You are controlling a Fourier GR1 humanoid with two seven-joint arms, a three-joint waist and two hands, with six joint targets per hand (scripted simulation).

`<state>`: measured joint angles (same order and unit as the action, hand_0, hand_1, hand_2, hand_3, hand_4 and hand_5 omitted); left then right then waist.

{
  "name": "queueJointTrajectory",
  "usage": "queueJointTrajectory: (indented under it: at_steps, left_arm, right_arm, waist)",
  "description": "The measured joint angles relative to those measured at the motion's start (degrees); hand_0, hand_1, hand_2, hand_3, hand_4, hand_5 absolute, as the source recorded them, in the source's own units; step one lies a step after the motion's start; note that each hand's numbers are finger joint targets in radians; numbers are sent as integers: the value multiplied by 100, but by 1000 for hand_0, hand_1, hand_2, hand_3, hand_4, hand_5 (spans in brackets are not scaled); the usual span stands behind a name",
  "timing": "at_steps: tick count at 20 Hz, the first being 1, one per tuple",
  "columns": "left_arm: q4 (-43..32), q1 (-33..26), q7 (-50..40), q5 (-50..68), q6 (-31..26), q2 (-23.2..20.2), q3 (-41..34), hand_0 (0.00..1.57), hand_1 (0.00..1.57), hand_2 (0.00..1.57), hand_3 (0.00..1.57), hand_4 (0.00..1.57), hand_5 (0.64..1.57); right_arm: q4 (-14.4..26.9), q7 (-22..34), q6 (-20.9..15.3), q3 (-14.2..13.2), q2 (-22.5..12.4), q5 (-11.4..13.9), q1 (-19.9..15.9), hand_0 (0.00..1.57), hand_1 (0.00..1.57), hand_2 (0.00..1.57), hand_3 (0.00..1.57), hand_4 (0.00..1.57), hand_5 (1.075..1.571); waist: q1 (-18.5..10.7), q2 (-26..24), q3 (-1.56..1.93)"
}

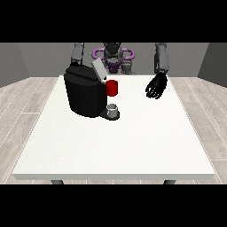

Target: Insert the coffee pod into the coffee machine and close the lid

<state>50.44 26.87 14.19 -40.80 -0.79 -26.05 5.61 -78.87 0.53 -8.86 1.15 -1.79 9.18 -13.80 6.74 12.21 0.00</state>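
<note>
Plainly, the coffee machine [84, 94] has its lid [98, 69] tilted up, ready for loading, while a grey thing [113, 108], possibly the pod, sits on its drip base, and the hand at the view's right [156, 87] hangs relaxed, grasping nothing, over the counter [133, 142].

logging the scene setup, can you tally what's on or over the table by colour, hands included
black: 2, the coffee machine and the hand at the view's right
red: 1, a red thing at the machine
grey: 2, the machine's raised lid and a small grey thing at the machine's base, which I cannot tell for the pod
white: 1, the table itself
total: 6
</note>
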Motion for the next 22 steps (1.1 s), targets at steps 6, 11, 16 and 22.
queueJointTrajectory:
  at_steps: [6,11,16,22]
  left_arm:
    - [-384,215,-93,-533,-159,-35,221,730,730,961,849,392,1571]
    - [-818,343,50,-776,-171,37,157,1036,1036,1121,1006,395,1571]
    - [-935,416,284,-916,-116,192,113,1369,1369,1368,1298,482,1571]
    - [-811,706,441,-504,-687,382,-151,1420,1420,1410,1332,518,1571]
  right_arm:
    - [344,-210,-22,-10,100,-27,-109,0,0,0,0,0,1571]
    - [495,-257,128,-113,18,-142,-48,0,0,0,0,0,1571]
    - [828,-398,37,-192,78,-208,21,0,0,0,0,0,1571]
    - [1092,-286,-90,-255,-95,-11,64,0,0,0,0,0,1571]
  waist:
    - [-3,-16,5]
    - [46,-158,8]
    - [-67,-308,9]
    - [-155,-606,1]
